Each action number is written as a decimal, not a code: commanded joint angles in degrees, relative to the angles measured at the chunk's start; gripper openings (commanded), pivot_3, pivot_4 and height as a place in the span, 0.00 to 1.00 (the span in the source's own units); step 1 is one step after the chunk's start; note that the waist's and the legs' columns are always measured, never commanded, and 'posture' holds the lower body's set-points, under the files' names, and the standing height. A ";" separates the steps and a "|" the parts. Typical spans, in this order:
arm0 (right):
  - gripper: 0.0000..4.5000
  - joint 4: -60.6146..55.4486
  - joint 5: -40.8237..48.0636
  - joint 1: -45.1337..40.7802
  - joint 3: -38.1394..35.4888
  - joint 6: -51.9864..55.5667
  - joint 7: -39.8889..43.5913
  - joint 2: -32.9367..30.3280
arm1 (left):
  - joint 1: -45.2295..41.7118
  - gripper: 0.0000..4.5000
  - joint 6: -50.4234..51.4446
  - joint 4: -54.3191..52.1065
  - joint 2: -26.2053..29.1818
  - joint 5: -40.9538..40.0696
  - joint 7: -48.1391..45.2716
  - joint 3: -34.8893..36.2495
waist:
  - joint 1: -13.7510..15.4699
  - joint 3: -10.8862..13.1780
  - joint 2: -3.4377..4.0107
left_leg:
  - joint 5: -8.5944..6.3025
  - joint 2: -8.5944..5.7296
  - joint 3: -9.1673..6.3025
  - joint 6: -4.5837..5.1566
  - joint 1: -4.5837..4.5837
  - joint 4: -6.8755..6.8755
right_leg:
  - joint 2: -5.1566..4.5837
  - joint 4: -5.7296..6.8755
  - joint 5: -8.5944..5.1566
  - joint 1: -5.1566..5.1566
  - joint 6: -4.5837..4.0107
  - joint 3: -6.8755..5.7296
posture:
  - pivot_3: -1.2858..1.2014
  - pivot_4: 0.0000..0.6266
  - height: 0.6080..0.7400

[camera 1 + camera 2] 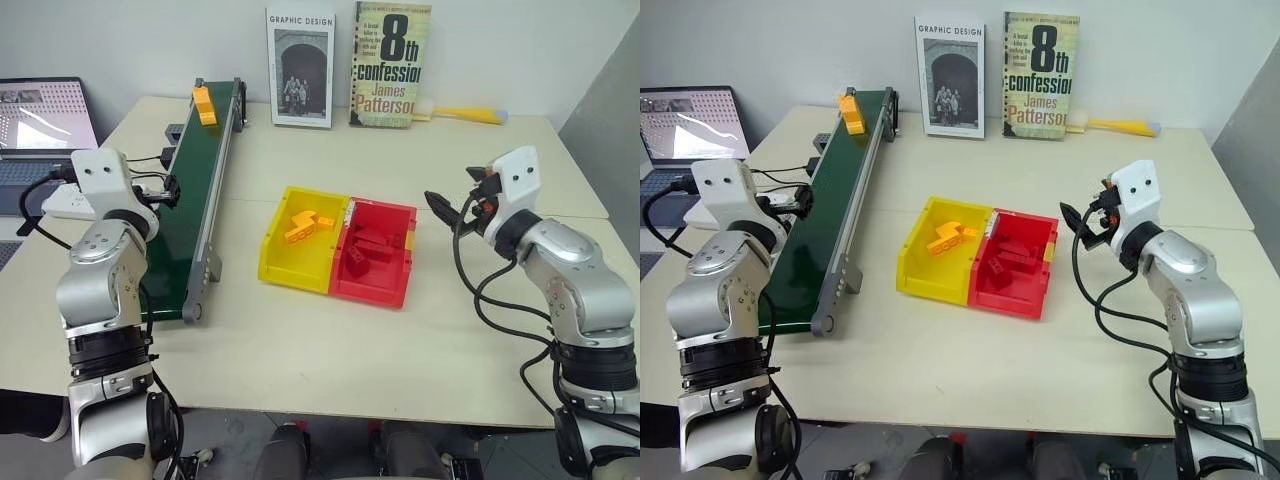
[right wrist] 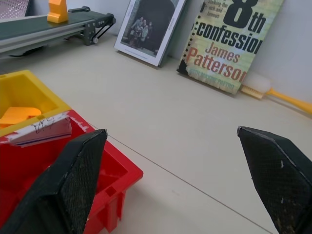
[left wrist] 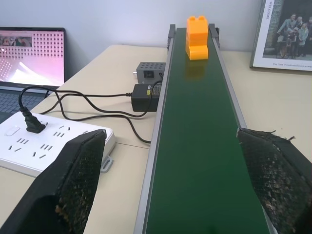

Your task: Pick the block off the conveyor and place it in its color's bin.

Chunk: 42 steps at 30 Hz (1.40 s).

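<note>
The orange-yellow block stands upright on the far end of the dark green conveyor. My left gripper hovers open over the belt's near half, pointing along it toward the block, well short of it. The yellow bin sits mid-table, joined to a red tray, and holds some orange-yellow bricks. To the right of the trays, my right gripper is open and holds nothing; it points toward them.
The red tray holds dark red blocks. Two books lean against the back wall, with a yellow-handled brush beside them. A laptop, a white power strip and cables lie left of the conveyor.
</note>
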 commanded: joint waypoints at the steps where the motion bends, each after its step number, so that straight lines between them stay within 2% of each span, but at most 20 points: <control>1: 1.00 0.51 8.66 -7.39 -1.77 0.30 10.00 -1.18 | -3.22 0.99 -2.22 0.39 -1.47 0.47 1.07 -0.84 | 0.00 0.00 0.00 | 0.00 -0.04 -0.01 0.00 0.00 0.00 | 0.00 0.00 0.00 0.00 0.00 0.00 | 0.52 0.24 1.00; 9: 1.00 -2.24 18.88 -12.81 0.03 6.58 20.09 -3.46 | -5.96 0.99 -2.65 3.79 -2.40 0.48 0.21 -2.34 | -0.01 0.00 0.00 | 0.00 -0.46 -0.15 0.00 -0.03 -0.04 | -0.12 -0.09 0.00 0.01 0.00 -0.06 | 0.52 0.24 1.00; 18: 1.00 -6.23 22.58 -13.03 1.00 9.68 19.43 -3.31 | -7.01 0.99 -2.64 5.69 -2.84 0.61 0.26 -3.03 | 0.01 0.00 0.00 | 0.00 -0.47 -0.23 0.00 -0.05 -0.02 | -0.27 -0.08 0.00 0.00 0.00 -0.08 | 0.52 0.24 1.00; 31: 1.00 -7.09 22.64 -12.42 1.10 9.42 18.57 -4.08 | -11.08 0.99 -7.05 13.11 -4.12 1.79 2.20 -3.16 | 0.03 0.00 0.00 | 0.00 -0.51 -0.25 -0.01 -0.05 -0.02 | -0.28 -0.08 0.00 0.00 0.00 -0.10 | 0.52 0.24 1.00; 41: 1.00 -7.37 23.04 -12.81 1.15 9.94 17.94 -4.02 | -11.19 0.99 -8.12 14.64 -4.85 1.13 4.85 -1.50 | 0.03 0.00 0.00 | 0.01 -0.51 -0.27 -0.01 -0.06 -0.02 | -0.30 -0.07 0.00 -0.01 0.00 -0.10 | 0.52 0.24 1.00; 42: 1.00 -7.26 23.05 -12.91 1.06 9.97 17.97 -4.07 | -10.89 0.91 -7.71 14.03 -5.16 0.56 4.86 -1.16 | 0.03 0.00 0.00 | 0.01 -0.51 -0.27 -0.01 -0.06 -0.02 | -0.30 -0.07 0.00 -0.01 0.00 -0.10 | 0.52 0.24 1.00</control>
